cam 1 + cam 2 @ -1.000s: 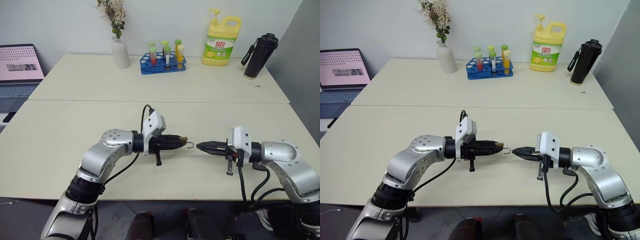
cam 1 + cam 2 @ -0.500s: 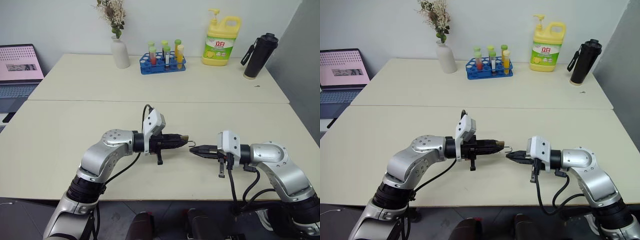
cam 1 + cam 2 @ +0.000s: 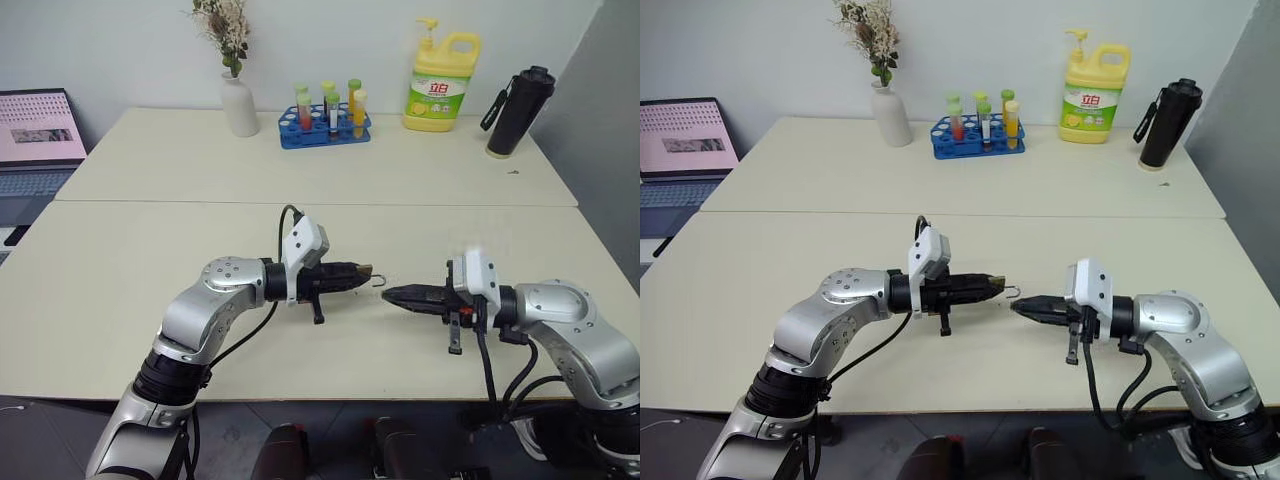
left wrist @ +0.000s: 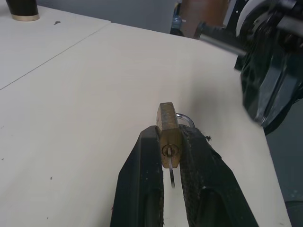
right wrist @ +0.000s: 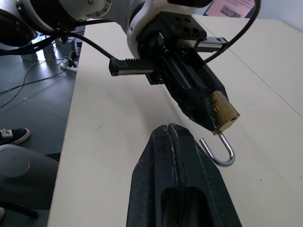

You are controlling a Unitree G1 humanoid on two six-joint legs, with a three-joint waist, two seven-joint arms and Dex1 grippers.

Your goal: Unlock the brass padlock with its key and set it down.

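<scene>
Tabletop (image 3: 120,260), cream, two slabs butted together. Both arms are raised above the near slab, tips facing each other.

Left gripper (image 3: 364,272): fingers (image 4: 142,189) clenched on the padlock (image 4: 168,137), held above the tabletop, keyhole end toward the wrist camera. Key (image 4: 171,174) sits in the keyhole. Shackle (image 5: 220,150) swung open, hooking out toward the right gripper.

Right gripper (image 3: 388,295): fingers pressed together, nothing between them, tip just beside the shackle; contact cannot be judged.
</scene>
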